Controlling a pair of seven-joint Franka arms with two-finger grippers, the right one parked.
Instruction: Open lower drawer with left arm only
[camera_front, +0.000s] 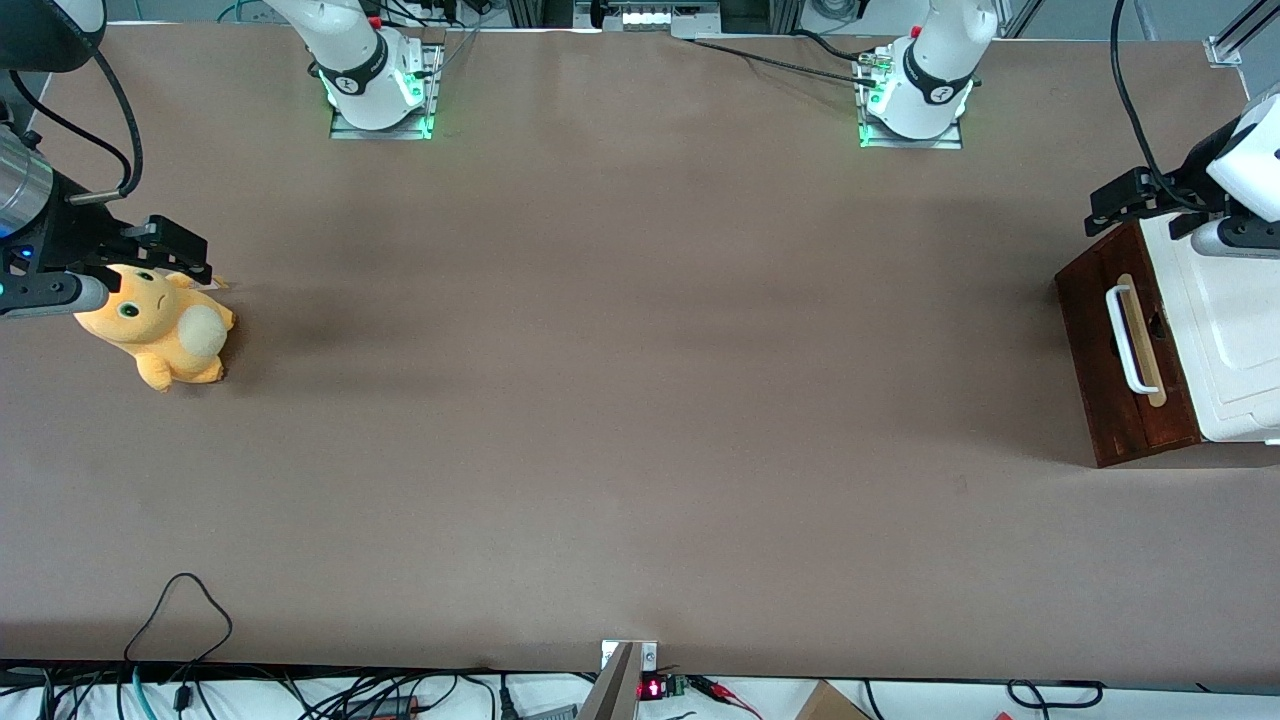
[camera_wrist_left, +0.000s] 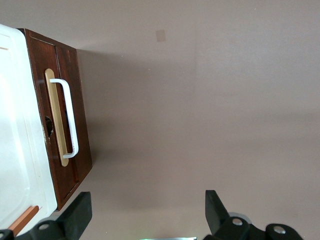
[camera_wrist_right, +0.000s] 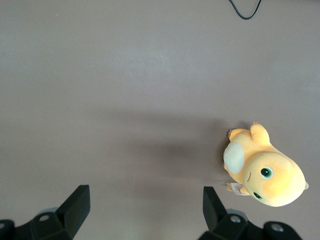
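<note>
Two fingers of your gripper stand wide apart above the shut lower drawer, touching nothing.

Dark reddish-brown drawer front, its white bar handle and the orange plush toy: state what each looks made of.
The dark reddish-brown drawer front looks like stained wood, faintly glossy, grain showing. Its white bar handle seems smooth painted metal or plastic; which one is unclear. It sits on a pale wood strip. The orange plush toy looks like soft fuzzy fabric. The black two-finger gripper hangs open above the table, in front of the drawer.
</note>
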